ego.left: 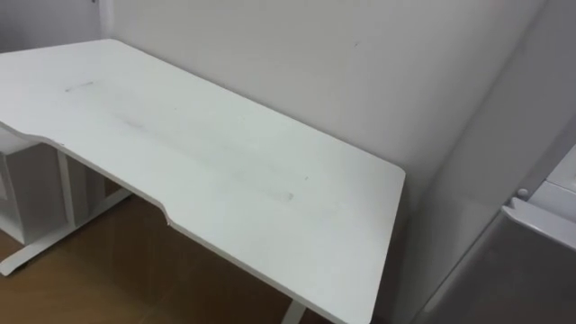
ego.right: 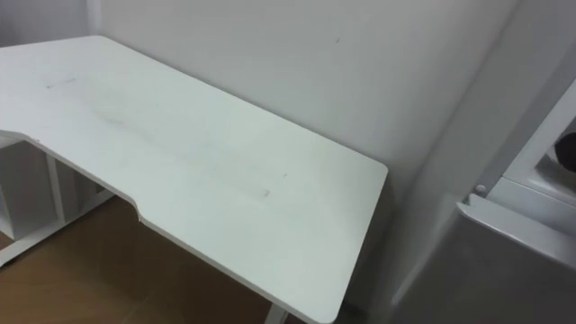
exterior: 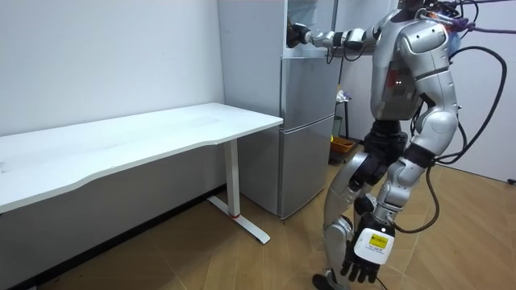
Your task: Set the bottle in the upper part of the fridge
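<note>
The robot stands upright on the wooden floor (exterior: 201, 262) in front of a tall grey fridge (exterior: 306, 137), at the room view's right. The fridge stands just beside the end of a long white bench (ego.left: 225, 171), and both are set against a pale wall (ego.left: 315, 63). The bench rests on a white leg (exterior: 234, 181) with a flat foot running along the floor.

The right arm is raised to shoulder height and stretched toward the upper part of the fridge. The right robot hand (exterior: 299, 34) lies at the opening of the upper compartment, dark against its pale inside. Its fingers are closed, but it cannot be told whether they hold the bottle, which cannot be made out apart from the hand. In the right eye view a small dark shape (ego.right: 567, 148) shows at the picture's edge, within the fridge's upper part; too little of it is seen to say what it is.

The left arm hangs straight down. The left robot hand (exterior: 360, 262) is low beside the leg, on the side nearest the room camera, with its fingers pointing downward, loosely relaxed and holding nothing.

The eye views look down across the end of the bench toward the wall, with the fridge's grey side and top corner at their right.
</note>
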You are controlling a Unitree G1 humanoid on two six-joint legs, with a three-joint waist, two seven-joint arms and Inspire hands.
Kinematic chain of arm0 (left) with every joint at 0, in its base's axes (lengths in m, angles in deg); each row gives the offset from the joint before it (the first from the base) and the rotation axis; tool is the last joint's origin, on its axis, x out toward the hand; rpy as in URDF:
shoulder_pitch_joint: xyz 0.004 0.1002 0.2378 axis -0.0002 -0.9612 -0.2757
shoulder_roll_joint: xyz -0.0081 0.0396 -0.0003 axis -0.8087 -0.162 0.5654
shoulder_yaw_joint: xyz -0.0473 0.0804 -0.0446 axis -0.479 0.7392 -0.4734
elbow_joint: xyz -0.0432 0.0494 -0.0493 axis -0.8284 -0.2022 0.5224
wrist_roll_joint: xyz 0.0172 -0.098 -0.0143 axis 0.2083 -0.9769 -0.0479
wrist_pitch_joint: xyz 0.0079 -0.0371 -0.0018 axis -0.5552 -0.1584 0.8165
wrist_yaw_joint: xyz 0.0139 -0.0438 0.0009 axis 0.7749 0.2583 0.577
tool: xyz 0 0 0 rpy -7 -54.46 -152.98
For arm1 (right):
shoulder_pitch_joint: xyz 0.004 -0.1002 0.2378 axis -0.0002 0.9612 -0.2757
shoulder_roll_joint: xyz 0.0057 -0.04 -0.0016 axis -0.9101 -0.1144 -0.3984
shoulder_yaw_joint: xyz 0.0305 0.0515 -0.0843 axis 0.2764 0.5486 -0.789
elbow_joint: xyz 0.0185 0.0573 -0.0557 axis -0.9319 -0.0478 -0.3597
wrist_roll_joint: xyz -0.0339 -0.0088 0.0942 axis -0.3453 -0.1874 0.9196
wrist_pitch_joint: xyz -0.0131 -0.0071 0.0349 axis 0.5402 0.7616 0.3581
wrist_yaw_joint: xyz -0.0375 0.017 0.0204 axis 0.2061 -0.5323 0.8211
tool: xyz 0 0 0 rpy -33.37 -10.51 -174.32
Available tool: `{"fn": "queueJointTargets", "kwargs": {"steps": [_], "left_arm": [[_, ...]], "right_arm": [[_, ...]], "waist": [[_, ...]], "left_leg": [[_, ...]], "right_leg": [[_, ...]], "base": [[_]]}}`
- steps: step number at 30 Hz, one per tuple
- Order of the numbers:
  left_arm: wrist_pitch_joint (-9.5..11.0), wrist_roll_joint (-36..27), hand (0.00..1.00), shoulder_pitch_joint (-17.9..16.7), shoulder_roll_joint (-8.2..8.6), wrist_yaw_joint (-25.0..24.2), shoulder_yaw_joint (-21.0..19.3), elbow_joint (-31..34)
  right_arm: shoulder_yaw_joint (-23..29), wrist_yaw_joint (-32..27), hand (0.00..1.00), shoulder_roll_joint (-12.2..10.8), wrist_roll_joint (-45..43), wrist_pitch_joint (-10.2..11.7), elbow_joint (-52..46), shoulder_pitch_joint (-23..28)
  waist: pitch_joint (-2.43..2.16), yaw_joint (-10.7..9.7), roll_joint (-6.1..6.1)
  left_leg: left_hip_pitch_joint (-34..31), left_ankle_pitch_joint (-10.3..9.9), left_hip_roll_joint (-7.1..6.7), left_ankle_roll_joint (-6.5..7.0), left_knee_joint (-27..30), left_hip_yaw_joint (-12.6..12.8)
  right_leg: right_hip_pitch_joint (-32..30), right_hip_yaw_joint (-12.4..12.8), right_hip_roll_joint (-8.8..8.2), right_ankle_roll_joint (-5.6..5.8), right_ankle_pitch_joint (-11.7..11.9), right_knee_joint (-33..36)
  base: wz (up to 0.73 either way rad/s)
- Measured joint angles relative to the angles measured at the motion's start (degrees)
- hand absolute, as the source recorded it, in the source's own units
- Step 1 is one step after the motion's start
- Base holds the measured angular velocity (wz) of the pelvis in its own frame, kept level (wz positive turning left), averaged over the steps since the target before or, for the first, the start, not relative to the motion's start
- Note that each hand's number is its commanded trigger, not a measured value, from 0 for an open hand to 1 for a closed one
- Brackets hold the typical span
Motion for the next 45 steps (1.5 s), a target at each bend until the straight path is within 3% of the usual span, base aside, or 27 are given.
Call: {"fn": "queueJointTargets", "kwargs": {"steps": [2,3,6,22,41,45], "left_arm": [[-0.32,0.01,0.00,0.15,0.00,-0.41,-0.04,0.00],[-0.34,0.01,0.00,0.26,0.00,-0.59,-0.04,0.00],[-0.35,0.02,0.00,0.62,0.00,-0.73,-0.06,0.00],[-1.86,0.21,0.00,0.94,-0.15,-0.36,-0.13,0.06],[-1.84,0.44,0.00,1.78,-0.27,-0.15,-0.13,0.02],[-1.82,0.46,0.00,1.88,-0.27,-0.12,-0.33,0.42]], "right_arm": [[1.03,0.50,0.65,-0.10,-0.60,-0.30,0.00,0.00],[1.04,0.63,0.32,-0.13,-0.81,-0.31,0.00,0.00],[2.04,1.05,0.00,-0.39,-1.70,-0.35,0.00,0.00],[5.39,6.75,0.00,-1.03,-1.75,-1.80,4.39,0.42],[6.27,8.72,0.00,-1.10,-2.06,-1.80,4.39,1.99],[8.47,10.48,0.00,-1.15,-2.47,-1.80,4.34,2.29]], "waist": [[0.00,0.01,0.00],[0.00,0.01,0.00],[0.00,-0.03,0.00],[-0.04,-0.10,0.08],[-0.32,-0.01,0.59],[-0.35,-0.05,0.56]], "left_leg": [[0.02,-0.02,0.00,0.01,0.00,0.00],[0.03,-0.02,0.00,0.01,0.01,0.00],[0.01,-0.05,0.03,-0.02,0.08,-0.01],[-0.49,-0.44,0.02,-0.02,1.48,-0.19],[-0.57,-0.78,0.08,0.48,3.02,-0.25],[-0.54,-0.81,0.14,0.54,2.98,-0.02]], "right_leg": [[0.00,0.02,0.00,0.00,0.01,0.00],[0.00,0.02,0.01,-0.01,0.02,0.00],[0.00,0.02,0.03,-0.05,0.10,0.04],[0.55,0.03,0.38,0.87,0.91,-1.08],[1.01,0.19,0.50,0.62,1.89,-0.98],[0.89,0.42,0.47,0.74,1.83,-1.00]], "base": [[0.00],[0.00],[0.00],[0.00],[0.00],[-0.02]]}}
